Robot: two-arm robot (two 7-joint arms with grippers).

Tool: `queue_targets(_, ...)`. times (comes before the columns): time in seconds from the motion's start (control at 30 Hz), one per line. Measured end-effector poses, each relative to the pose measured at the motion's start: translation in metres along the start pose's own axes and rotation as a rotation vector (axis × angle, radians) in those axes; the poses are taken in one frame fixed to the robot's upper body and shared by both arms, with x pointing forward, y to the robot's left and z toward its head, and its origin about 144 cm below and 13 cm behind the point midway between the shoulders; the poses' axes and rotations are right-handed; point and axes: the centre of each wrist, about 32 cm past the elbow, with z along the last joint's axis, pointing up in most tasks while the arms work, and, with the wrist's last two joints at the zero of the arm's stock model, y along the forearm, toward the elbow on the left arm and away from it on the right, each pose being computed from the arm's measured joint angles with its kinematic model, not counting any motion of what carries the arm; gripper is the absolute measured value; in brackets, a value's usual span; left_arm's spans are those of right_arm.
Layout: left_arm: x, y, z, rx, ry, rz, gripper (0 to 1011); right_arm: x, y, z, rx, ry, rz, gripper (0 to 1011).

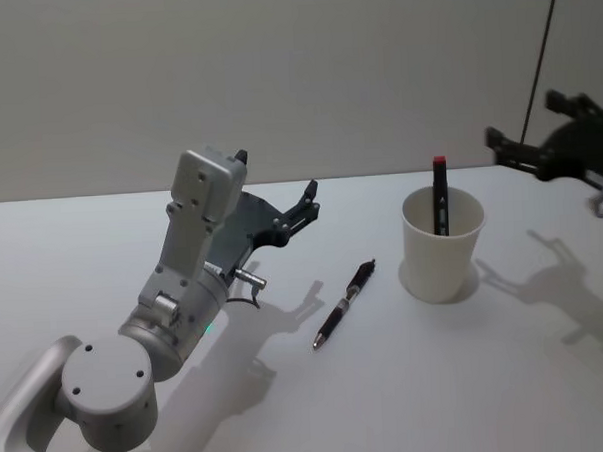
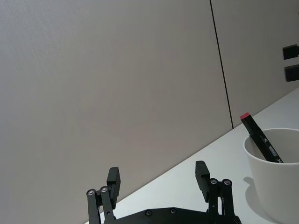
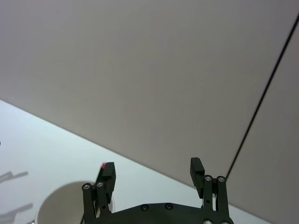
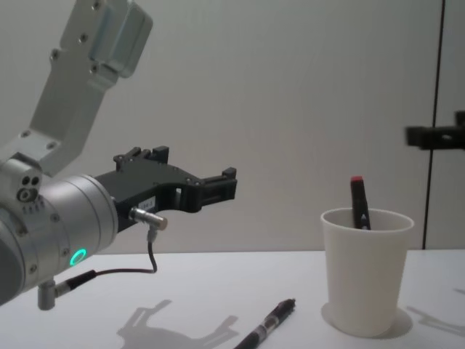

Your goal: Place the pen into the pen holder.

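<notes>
A black pen (image 1: 344,305) lies flat on the white table (image 1: 409,401), left of the pen holder (image 1: 441,243), a white paper cup; both also show in the chest view, pen (image 4: 266,326) and pen holder (image 4: 366,270). A black marker with a red cap (image 1: 440,194) stands inside the cup. My left gripper (image 1: 278,182) hovers open and empty above the table, up and to the left of the pen; its wrist view has the gripper (image 2: 158,177) pointing past the cup (image 2: 275,172). My right gripper (image 1: 525,119) hangs open and empty, high to the right of the cup.
A plain grey wall (image 1: 305,76) rises behind the table, with a dark vertical seam (image 1: 540,60) at the right. Shadows of both arms fall on the tabletop.
</notes>
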Motion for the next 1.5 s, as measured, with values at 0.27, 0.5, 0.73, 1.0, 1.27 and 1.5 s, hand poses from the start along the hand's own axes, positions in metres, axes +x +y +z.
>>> queue_targets(0.27,0.000,0.000,0.000,0.000,0.000,0.000,1001,0.027,-0.031,0.005,-0.096,0.032,0.013,1001)
queue_targets(0.5,0.000,0.000,0.000,0.000,0.000,-0.001,1001,0.040,-0.051,0.009,-0.154,0.058,0.018,1001)
queue_targets(0.73,0.001,0.002,0.000,0.017,0.002,-0.027,1001,0.046,-0.061,0.011,-0.183,0.071,0.021,1001)
queue_targets(1.0,0.004,0.009,0.000,0.068,0.030,-0.109,1001,0.049,-0.067,0.013,-0.200,0.079,0.024,1001)
queue_targets(1.27,0.007,0.015,-0.001,0.139,0.047,-0.204,1001,0.051,-0.070,0.014,-0.209,0.082,0.025,1001)
queue_targets(1.5,0.006,0.017,0.000,0.203,0.054,-0.238,1001,0.052,-0.072,0.015,-0.215,0.084,0.026,1001)
